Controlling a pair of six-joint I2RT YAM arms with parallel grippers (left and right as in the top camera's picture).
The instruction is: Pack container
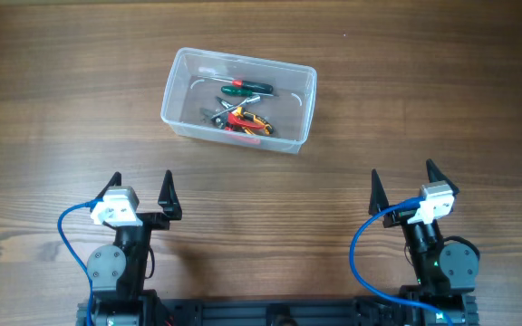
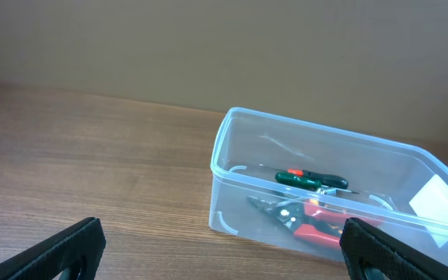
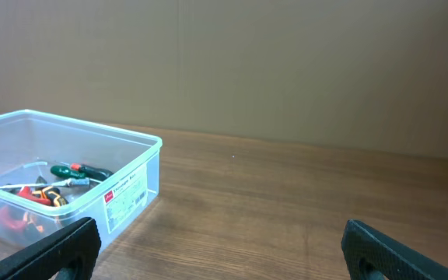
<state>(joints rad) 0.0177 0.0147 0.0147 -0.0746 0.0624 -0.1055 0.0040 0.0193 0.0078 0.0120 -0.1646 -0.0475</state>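
The clear container (image 1: 308,109) holds tangled tools. I can make out a green-handled screwdriver (image 1: 247,89) and red-handled pliers (image 1: 243,122), but the rest blur together. My wrist views cut off my fingers (image 2: 61,249) at the bottom edge. The container stands on a wooden table (image 1: 62,109), nearer my left gripper (image 1: 141,186) than my right gripper (image 1: 402,172). Beyond it is a plain beige wall (image 3: 286,62). Both grippers are spread wide and hold nothing, with open wood ahead of them.

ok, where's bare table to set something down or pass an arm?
Bare table between the left gripper and right gripper, short of the container. Also bare either side of it, wider on the right. Crowded only inside: tools piled mid-tub.
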